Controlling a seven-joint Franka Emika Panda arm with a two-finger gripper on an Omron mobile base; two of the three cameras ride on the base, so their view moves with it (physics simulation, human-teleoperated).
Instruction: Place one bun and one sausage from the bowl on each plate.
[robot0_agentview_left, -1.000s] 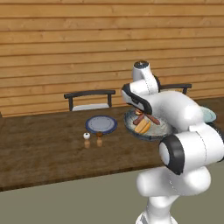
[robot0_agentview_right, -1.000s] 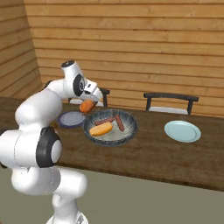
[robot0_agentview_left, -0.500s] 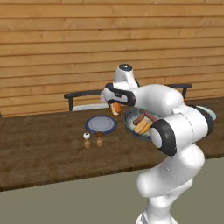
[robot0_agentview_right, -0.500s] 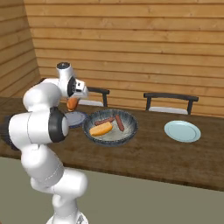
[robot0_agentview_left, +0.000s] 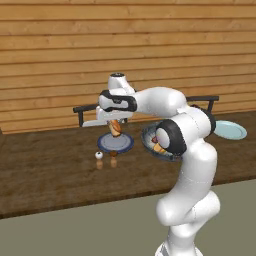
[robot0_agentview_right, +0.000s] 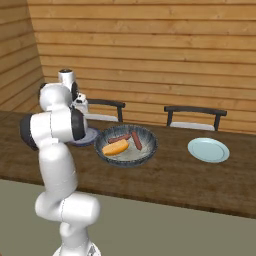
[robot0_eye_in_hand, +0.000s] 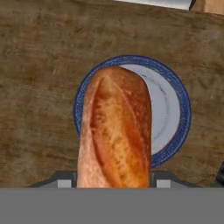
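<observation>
Left base view has, furthest left on the tabletop (robot0_agentview_left: 50, 175), two small shakers (robot0_agentview_left: 99, 155) standing just in front of the blue-rimmed plate (robot0_agentview_left: 125, 145). Directly over that plate hangs the gripper (robot0_agentview_left: 115, 128), pinching a bun (robot0_agentview_left: 115, 127) that points down at it. From the hand view the bun (robot0_eye_in_hand: 114, 131) covers the left part of the plate (robot0_eye_in_hand: 175, 109), so the drop looks lined up but a little off centre. To do this well, I would lower the bun until it nearly touches the plate's grey middle, nudge slightly toward the uncovered side, then let the jaws part; releasing from height risks a roll over the low rim.

Next along, the bowl (robot0_agentview_left: 149, 142) sits close beside the plate, partly behind the arm's elbow. In the right base view the bowl (robot0_agentview_right: 145, 150) holds another bun (robot0_agentview_right: 115, 148) and two sausages (robot0_agentview_right: 127, 139). Its raised wall is the nearest edge on that side, so retreat straight up rather than sideways.

Far right, the pale blue plate (robot0_agentview_right: 208, 149) lies well apart, bare, with open tabletop around it. Two chairs (robot0_agentview_right: 195, 117) stand behind, against the wooden wall.
</observation>
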